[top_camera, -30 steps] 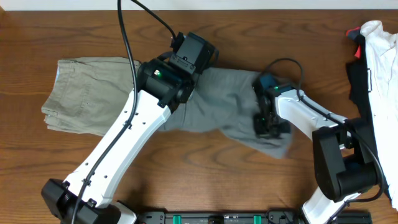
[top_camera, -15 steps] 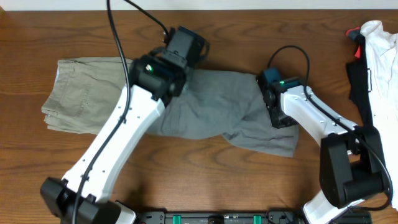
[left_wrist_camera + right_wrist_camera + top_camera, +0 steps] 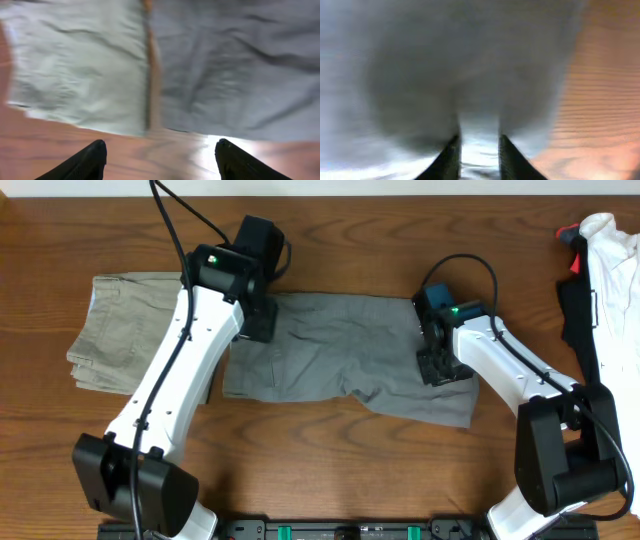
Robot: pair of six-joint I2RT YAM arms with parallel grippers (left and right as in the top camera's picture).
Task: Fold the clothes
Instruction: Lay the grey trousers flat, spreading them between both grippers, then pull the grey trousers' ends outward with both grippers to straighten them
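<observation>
Grey shorts [image 3: 340,350] spread at centre of table [image 3: 300,470], my arms over both ends
Left gripper [image 3: 161,146] spread wide, hovering at their 9 o'clock edge beside beige shorts [image 3: 125,340]; right gripper [image 3: 477,145] opening to release cloth at their 3 o'clock side, wrist pitched down

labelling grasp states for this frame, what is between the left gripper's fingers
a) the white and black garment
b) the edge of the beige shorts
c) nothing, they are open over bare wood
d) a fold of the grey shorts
c: in the left wrist view the left gripper has its fingers spread wide with only bare table between them, and the beige shorts and grey shorts lie beyond the tips.
</observation>
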